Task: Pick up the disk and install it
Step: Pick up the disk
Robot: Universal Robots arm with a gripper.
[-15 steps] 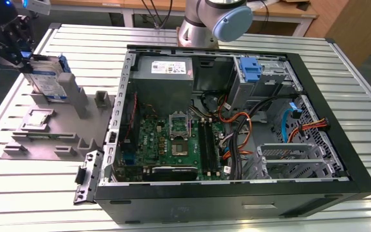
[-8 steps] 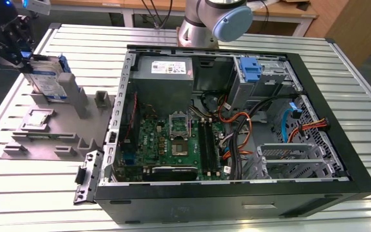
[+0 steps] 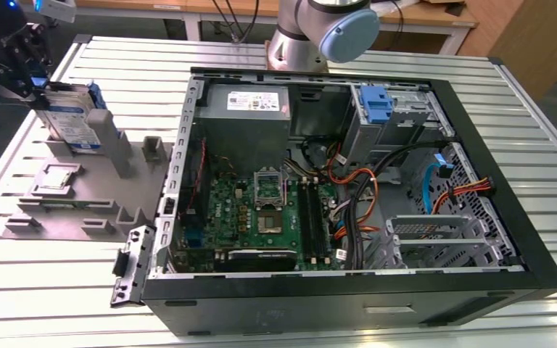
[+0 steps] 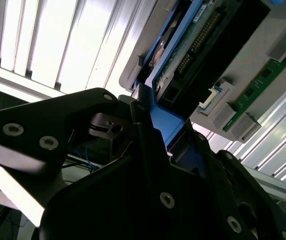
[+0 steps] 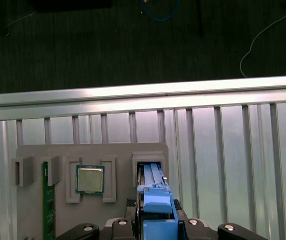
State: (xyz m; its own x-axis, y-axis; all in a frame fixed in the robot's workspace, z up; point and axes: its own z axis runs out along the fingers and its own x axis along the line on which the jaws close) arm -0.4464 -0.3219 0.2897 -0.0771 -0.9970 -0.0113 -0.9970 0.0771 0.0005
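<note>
Slatted aluminium table (image 3: 85,304) carries the whole setup. In the exterior view an open PC case (image 3: 356,290) takes up the middle and right, and a grey fixture tray (image 3: 66,210) sits on the exterior view's left. The disk (image 3: 70,119) stands on edge in a slot at the far end of that tray, well apart from the case, and the gripper (image 3: 35,85) is right at its top edge. Inside the case there's an empty metal drive cage (image 3: 438,235) at the near right, with orange and blue cables (image 3: 438,185) looping just beside it. In the second wrist view the gripper (image 4: 153,117) has its jaws on either side of the blue edge of the disk (image 4: 185,52), and to me they look clamped on it, no gap that I can spot. The rest of the drive runs down into the grey slot, with a CPU (image 4: 213,97) and a green memory stick (image 4: 260,82) parked in nearby pockets. The first wrist view looks down past the gripper (image 5: 158,227): the disk (image 5: 158,197) sits seated in its pocket, next to the one holding the CPU (image 5: 90,179). What worries me is that the hold is only on a thin plastic edge, so a slightly crooked pull could bind the drive in the slot or let it slip. Those loose cables by the cage also look ready to snag it.
</note>
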